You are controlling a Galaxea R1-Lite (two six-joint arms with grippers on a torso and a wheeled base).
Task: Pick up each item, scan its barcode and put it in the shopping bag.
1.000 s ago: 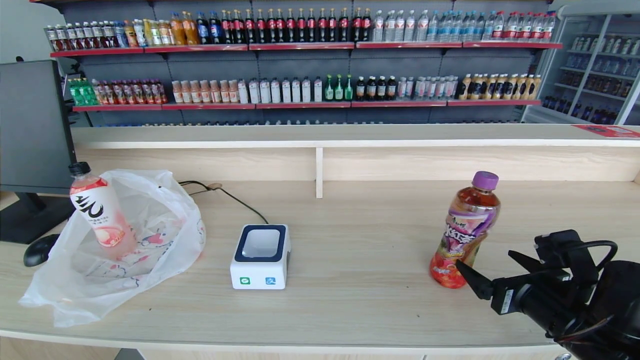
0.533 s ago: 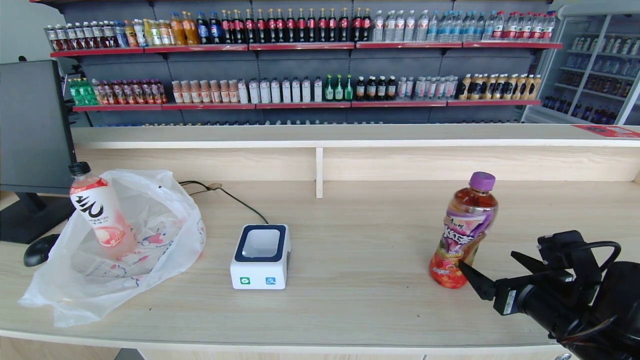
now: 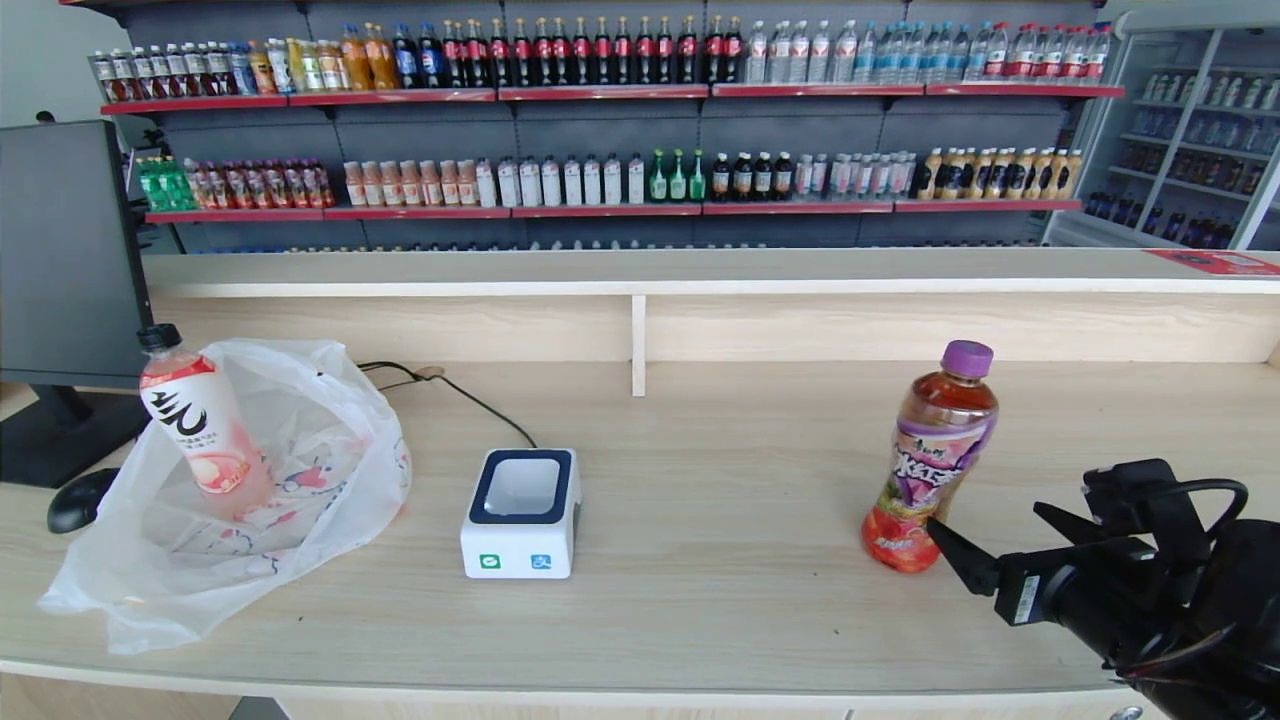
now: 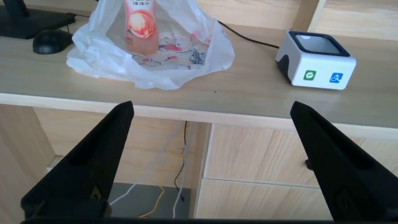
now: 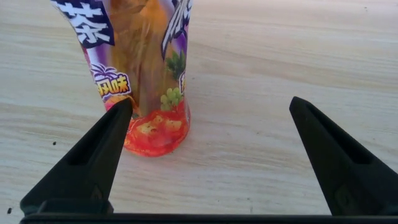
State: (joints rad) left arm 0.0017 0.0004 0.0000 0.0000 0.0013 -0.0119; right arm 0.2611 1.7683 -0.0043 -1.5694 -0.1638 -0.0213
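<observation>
On the worktop [image 3: 700, 620], the scanner [image 3: 521, 512] stands at centre; at its 9 o'clock lies the shopping bag [image 3: 300, 440] with a pink bottle [image 3: 195, 420] standing in it, a mouse [image 3: 80, 500] and monitor [image 3: 60, 260] beyond. The purple-capped bottle [image 3: 930, 460] stands upright at the scanner's 3 o'clock, with the right gripper [image 3: 985, 517] at the bottle's 4 o'clock, fingers spread and empty, one fingertip just beside the bottle's base. The left gripper [image 4: 209, 109], fingers likewise released, is held out in front of the worktop's front edge.

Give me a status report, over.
Left gripper open. Right gripper open beside upright purple-capped bottle, not gripping. Scanner between it and shopping bag.
</observation>
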